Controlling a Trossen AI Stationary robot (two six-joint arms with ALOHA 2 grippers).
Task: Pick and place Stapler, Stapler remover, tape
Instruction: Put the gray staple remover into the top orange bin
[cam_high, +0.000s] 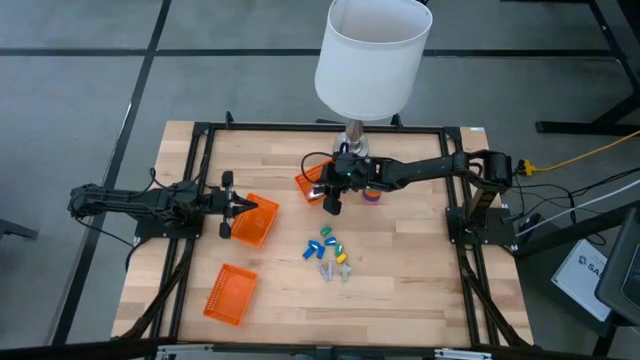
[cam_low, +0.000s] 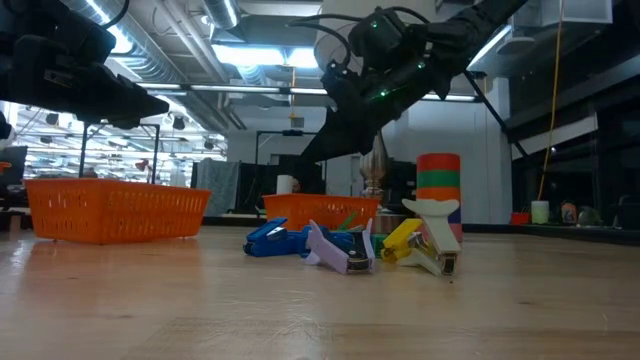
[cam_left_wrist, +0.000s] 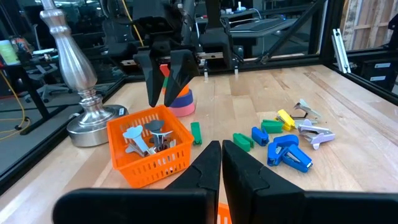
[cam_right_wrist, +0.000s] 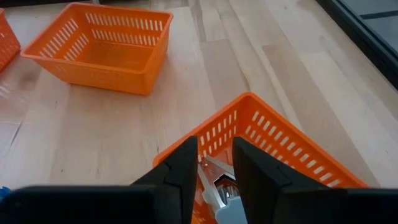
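Nearest on the bench (cam_high: 400, 290), a loose heap of about eight staplers and removers (cam_low: 350, 243) is lying. Past it, the right gripper (cam_high: 331, 205) is hovering over a basket (cam_left_wrist: 149, 152) holding two removers, jaws parted, holding nothing; it should lift straight clear. Beyond is standing one tape stack (cam_low: 438, 178). Three baskets in all. The left gripper (cam_high: 232, 206) is waiting with jaws closed, empty.

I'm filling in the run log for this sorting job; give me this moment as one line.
right gripper: open, above small orange mesh basket | basket: grey staple removers inside | left gripper: shut, waiting by left basket
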